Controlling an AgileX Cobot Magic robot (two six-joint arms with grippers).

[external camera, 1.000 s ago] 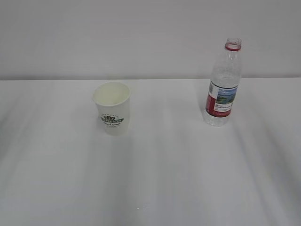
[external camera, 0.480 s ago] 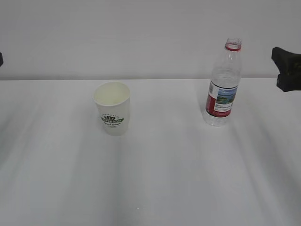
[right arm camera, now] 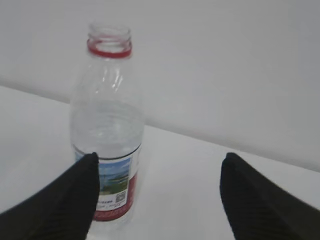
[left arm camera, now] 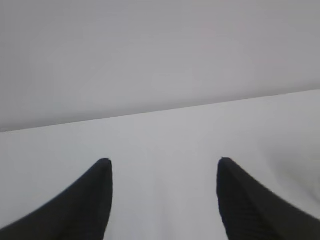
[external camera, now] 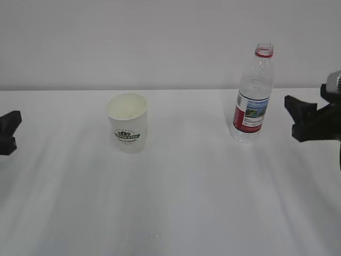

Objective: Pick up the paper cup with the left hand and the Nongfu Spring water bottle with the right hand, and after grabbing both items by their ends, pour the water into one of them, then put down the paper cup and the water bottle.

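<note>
Paper cup (external camera: 127, 129) upright, water bottle (external camera: 252, 97) apart, untouched

Exterior view: left hand (external camera: 8, 133) cut by the left edge of the frame; only one black fingertip shows, arm out of view. Right hand (external camera: 303, 117) cut by the right edge; the grey plate appears only as a sliver at the upper right, arm not visible.

Cup (external camera: 127, 129): small print around the green logo too small to read. Inside bottom of the cup hidden by its wall.

Bottle (external camera: 253, 95): label text illegible.

Left wrist view: fingers (left arm camera: 85, 205) cut by the bottom edge; frame soft. Right wrist view: bottle base hidden behind the left-side finger (right arm camera: 65, 200) at lower left.
</note>
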